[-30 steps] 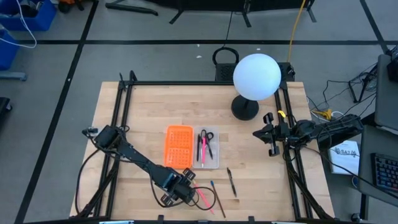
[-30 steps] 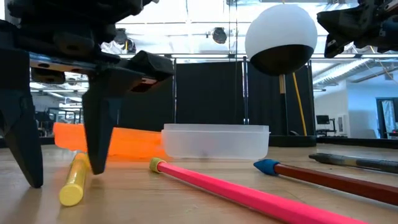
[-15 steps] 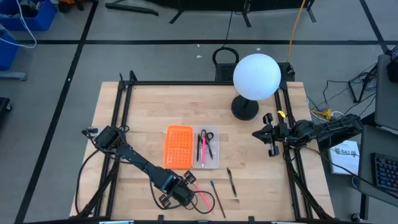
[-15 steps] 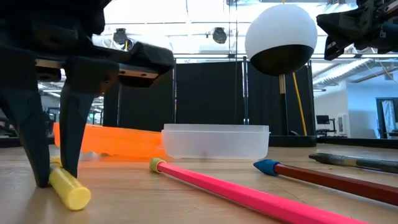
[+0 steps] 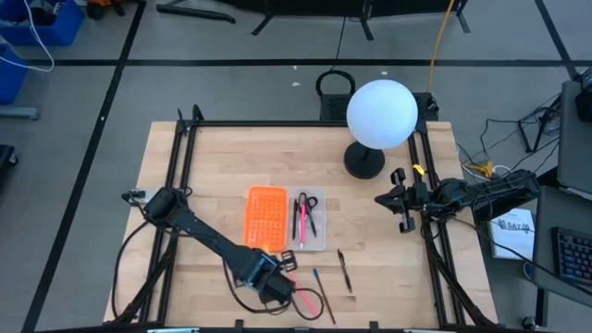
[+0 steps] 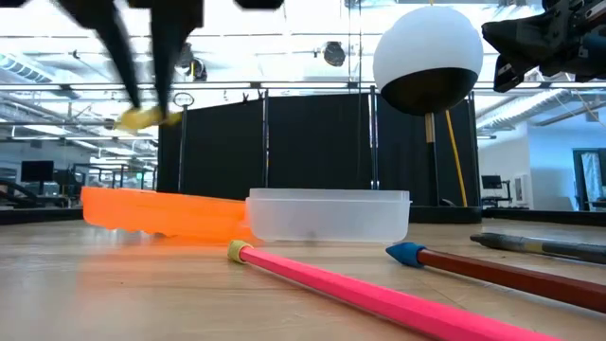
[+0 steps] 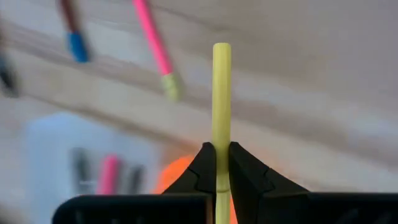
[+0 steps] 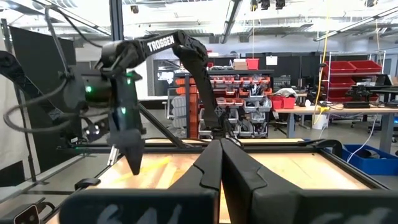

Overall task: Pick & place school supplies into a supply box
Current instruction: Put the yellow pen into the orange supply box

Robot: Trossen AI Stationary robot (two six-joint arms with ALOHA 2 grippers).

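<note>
The left gripper (image 7: 216,163) is clamped on a yellow pencil (image 7: 221,106), pinching it partway along so its length sticks out on both sides of the fingertips. In the low view the pencil (image 6: 142,116) hangs well above the wood, so it is clear of the tabletop and free to be carried. In the high view the gripper (image 5: 268,277) sits near the front edge of the tabletop, just in front of the supply box (image 5: 284,220), probably so the trip to the box is short.

The box lies open near the middle of the tabletop, with its orange half (image 5: 265,218) flat beside the clear tray (image 5: 317,242). The tray already holds scissors (image 5: 309,211) and a pink pen (image 5: 301,220).

A pink pencil (image 6: 379,299), a blue-tipped pencil (image 6: 492,272) and a dark pen (image 5: 344,271) lie on the wood near the front edge, not yet packed.

The right gripper (image 5: 400,201) waits at the right edge, fingers pressed together on nothing.
</note>
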